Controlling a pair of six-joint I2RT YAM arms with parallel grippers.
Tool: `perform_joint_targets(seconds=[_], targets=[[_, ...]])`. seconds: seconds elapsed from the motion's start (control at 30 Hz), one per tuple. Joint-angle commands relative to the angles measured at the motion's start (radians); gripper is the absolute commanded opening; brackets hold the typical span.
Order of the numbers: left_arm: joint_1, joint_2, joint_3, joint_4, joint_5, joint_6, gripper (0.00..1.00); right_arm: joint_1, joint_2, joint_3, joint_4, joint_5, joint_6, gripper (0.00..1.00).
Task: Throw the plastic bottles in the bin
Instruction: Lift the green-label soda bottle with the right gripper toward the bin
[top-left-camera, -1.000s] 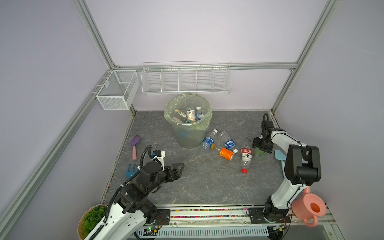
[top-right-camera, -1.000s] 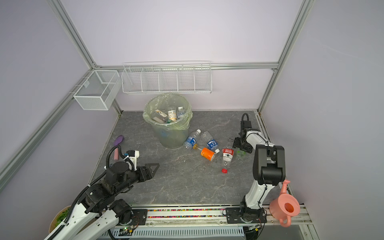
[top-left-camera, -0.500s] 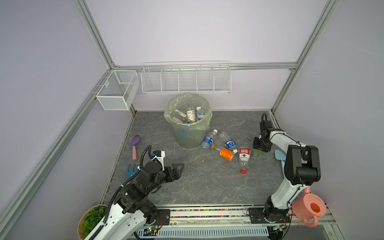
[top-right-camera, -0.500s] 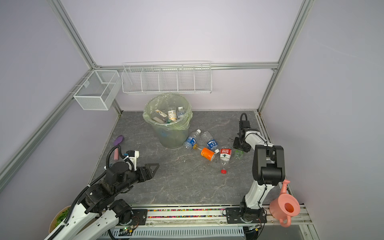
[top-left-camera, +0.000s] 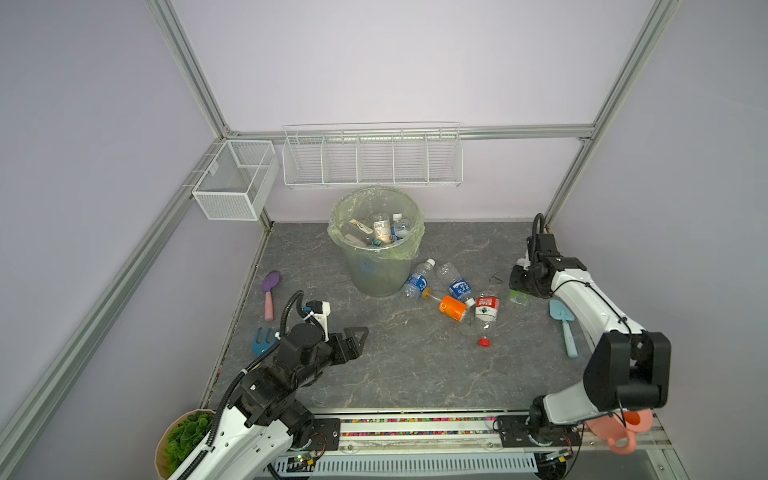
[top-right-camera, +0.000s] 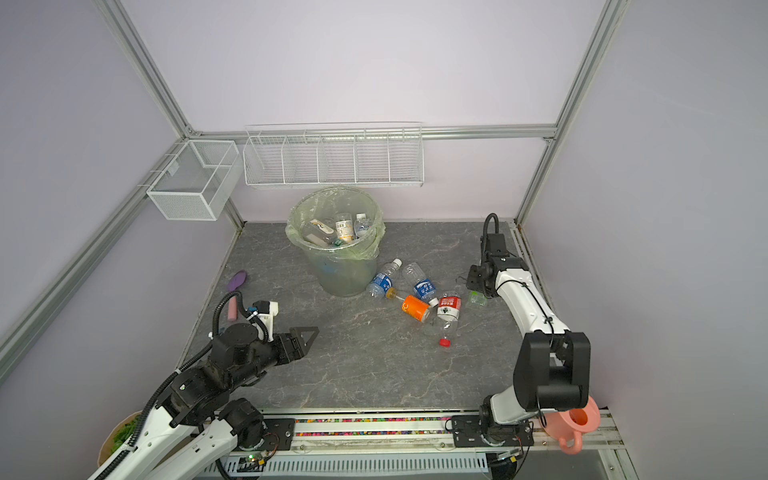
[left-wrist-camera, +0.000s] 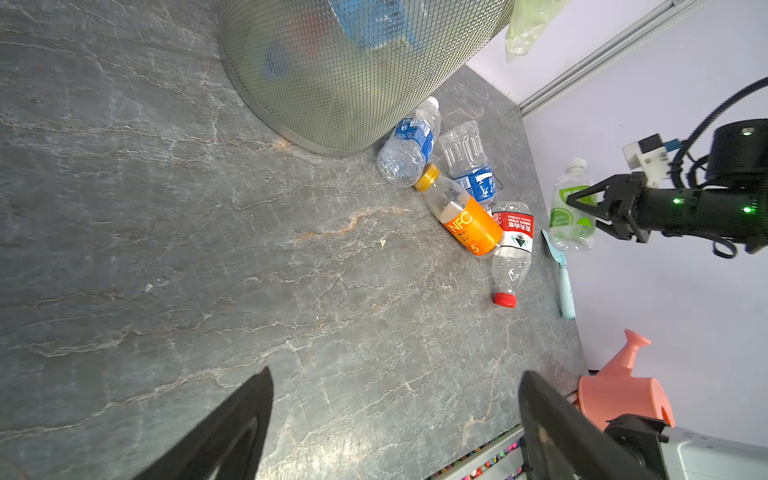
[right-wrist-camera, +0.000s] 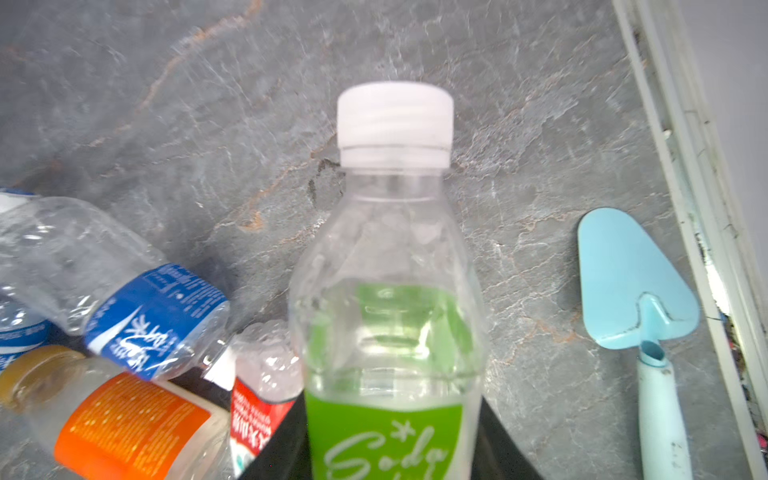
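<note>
Green label with white script reading "Soda", white cap, clear body: soda bottle (right-wrist-camera: 386, 332) clamped between the black fingers of the right gripper (left-wrist-camera: 582, 214), close to the right wall; lifted off the grey stone-look tabletop (top-left-camera: 395, 374). Just beside it, four bottles lying in a touching cluster: red-label bottle (top-left-camera: 485, 311) with white Chinese characters and a red cap; orange bottle (left-wrist-camera: 465, 224) marked "NFC" and a large "5", gold cap; blue-label bottle (top-left-camera: 457, 284) with white Chinese script; second blue-label bottle (top-left-camera: 417, 280), white cap, right at the foot of the bin (top-left-camera: 374, 270). Pale-green and translucent, lined with a thin green bag, standing at the back centre, with several more bottles (top-left-camera: 382, 228) heaped inside, their print too small to read. Pale-blue trowel (right-wrist-camera: 636, 291) flat along the right edge, near the soda bottle. Left gripper (top-left-camera: 359, 336) at the front left, fingers spread wide, nothing between them, over bare tabletop and well apart from the cluster.
</note>
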Motion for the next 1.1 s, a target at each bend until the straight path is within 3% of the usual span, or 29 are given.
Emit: perform_joint_targets(seconds=[0.0,0.57,0.77,1.07], targets=[[-0.005,0.005,-0.004,0.010,-0.003,-0.010,0.91,0.039,-0.085,0.020,-0.053,0.025,0.011,0.44],[-0.006,0.010,-0.009,0.030,0.010,-0.020,0.91,0.397,-0.387,0.250,-0.077,0.031,0.025,0.43],[-0.008,0.000,-0.033,0.045,0.020,-0.034,0.91,0.557,-0.380,0.353,-0.049,0.056,0.021,0.37],[-0.009,-0.029,-0.048,0.024,0.013,-0.036,0.91,0.810,-0.248,0.569,-0.010,0.175,-0.079,0.37]])
